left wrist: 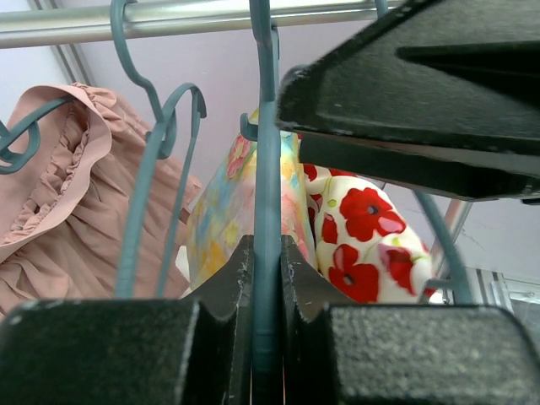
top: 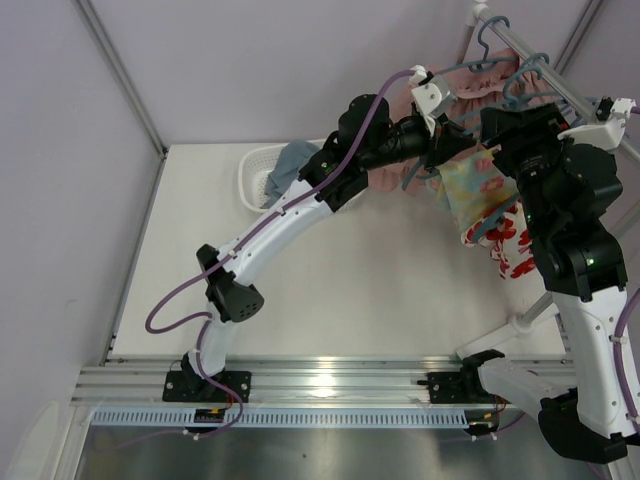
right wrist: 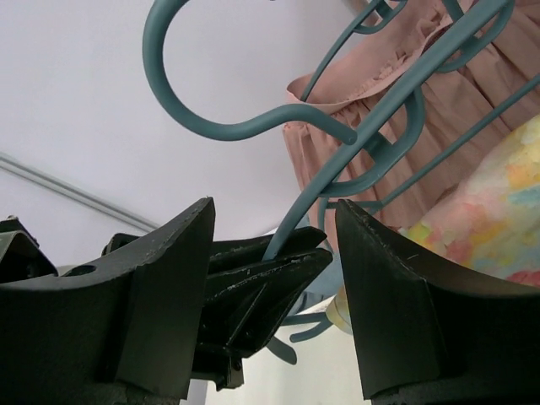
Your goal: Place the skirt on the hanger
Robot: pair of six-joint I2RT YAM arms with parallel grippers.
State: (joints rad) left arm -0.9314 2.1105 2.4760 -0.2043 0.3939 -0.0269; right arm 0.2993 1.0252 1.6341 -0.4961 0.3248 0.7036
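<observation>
**Top:** left gripper [top: 443, 138] and right gripper [top: 488, 138] meet tip to tip up by the rail [top: 570, 85]. The skirt [top: 478, 190] hangs just below both. Can't tell from here whether either one touches it, or how the jaws stand. Pink skirt [top: 470, 80] is just beyond the grippers, red-flowered garment [top: 512, 250] under the right one. Basket [top: 255, 178] is well away, back along the left arm.

**Left wrist:** left gripper [left wrist: 266, 278] is clamped on the hanger [left wrist: 267, 169]. Its thin teal bar runs straight up out of the pinch toward the rail [left wrist: 169, 21]. Skirt [left wrist: 224, 211] is just behind the bar, past the fingertips. Red-flowered garment [left wrist: 363, 236] is to the right, pink skirt [left wrist: 51, 211] far left. The right gripper's black body crowds in above right.

**Right wrist:** right gripper [right wrist: 274, 211] has its fingers [right wrist: 160, 295] well apart, pinching nothing. In the gap sits the left gripper's tip with the hanger [right wrist: 396, 101] bar rising up-right out of it. Skirt [right wrist: 498, 202] is beyond the right finger, pink skirt [right wrist: 380, 110] above it.
</observation>
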